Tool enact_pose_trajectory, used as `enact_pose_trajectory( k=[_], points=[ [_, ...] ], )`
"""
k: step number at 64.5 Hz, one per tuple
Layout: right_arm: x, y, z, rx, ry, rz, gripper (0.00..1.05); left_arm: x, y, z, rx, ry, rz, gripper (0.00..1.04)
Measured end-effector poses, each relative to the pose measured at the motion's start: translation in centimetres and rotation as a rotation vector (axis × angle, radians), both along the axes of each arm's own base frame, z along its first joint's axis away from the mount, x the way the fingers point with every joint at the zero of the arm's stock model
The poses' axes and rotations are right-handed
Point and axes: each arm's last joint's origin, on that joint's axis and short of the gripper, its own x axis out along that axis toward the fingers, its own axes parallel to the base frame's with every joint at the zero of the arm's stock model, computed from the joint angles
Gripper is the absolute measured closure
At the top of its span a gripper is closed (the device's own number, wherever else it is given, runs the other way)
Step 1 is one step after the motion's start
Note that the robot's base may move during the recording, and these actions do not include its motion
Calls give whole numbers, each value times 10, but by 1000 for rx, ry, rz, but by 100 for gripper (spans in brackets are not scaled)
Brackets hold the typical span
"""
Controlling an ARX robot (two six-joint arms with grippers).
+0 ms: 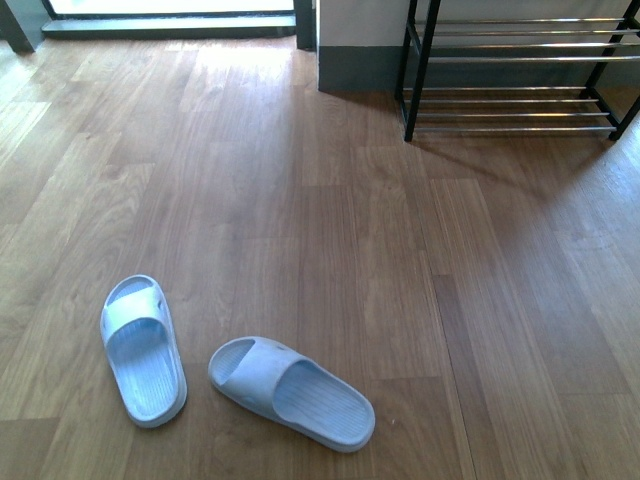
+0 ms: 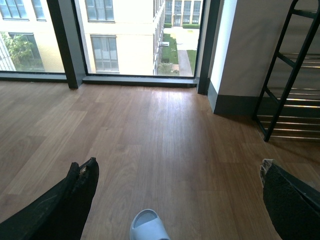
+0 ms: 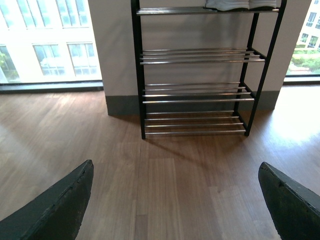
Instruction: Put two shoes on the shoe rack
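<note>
two pale blue slides lie on the wooden floor [image 1: 330, 250] in the near left part of the view, close together but apart. the left slide [image 1: 142, 349] points away towards the far wall, nearly straight. the right slide [image 1: 291, 391] lies at a slant, toe towards the left slide. well apart from them, at the far right against the wall, stands the shoe rack [image 1: 515, 70], black frame with chrome bars, its lower tiers bare.
</note>
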Motion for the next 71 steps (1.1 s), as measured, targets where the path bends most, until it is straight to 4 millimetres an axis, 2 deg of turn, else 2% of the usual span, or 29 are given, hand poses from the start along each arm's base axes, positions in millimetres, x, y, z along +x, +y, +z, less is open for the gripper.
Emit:
enact_pose_trajectory(
  k=[9, 16, 20, 26, 30, 35, 38, 42, 47, 50, 54, 65, 71],
  points=[
    [0, 0, 0, 1, 2, 15, 9, 0, 0, 0, 0, 0, 0, 9],
    [14, 6, 4, -17, -6, 399, 9, 0, 0, 0, 0, 0, 0, 9],
    [37, 21, 1, -49, 55, 574, 9, 0, 0, 0, 0, 0, 0, 9],
    [77, 40, -5, -105, 131, 620, 9, 0, 0, 0, 0, 0, 0, 9],
    [104, 54, -19, -130, 209, 656, 9, 0, 0, 0, 0, 0, 0, 9],
    [135, 76, -53, -164, 322, 683, 9, 0, 0, 0, 0, 0, 0, 9],
    [154, 94, -90, -201, 425, 717, 9, 0, 0, 0, 0, 0, 0, 9],
    [167, 112, -130, -236, 527, 757, 9, 0, 0, 0, 0, 0, 0, 9],
    [174, 130, -169, -268, 601, 793, 9, 0, 0, 0, 0, 0, 0, 9],
    [179, 147, -205, -309, 650, 826, 9, 0, 0, 0, 0, 0, 0, 9],
    [181, 162, -238, -344, 686, 865, 9, 0, 0, 0, 0, 0, 0, 9],
    [182, 193, -310, -400, 770, 932, 9, 0, 0, 0, 0, 0, 0, 9],
    [186, 204, -332, -410, 787, 940, 9, 0, 0, 0, 0, 0, 0, 9]
  ],
)
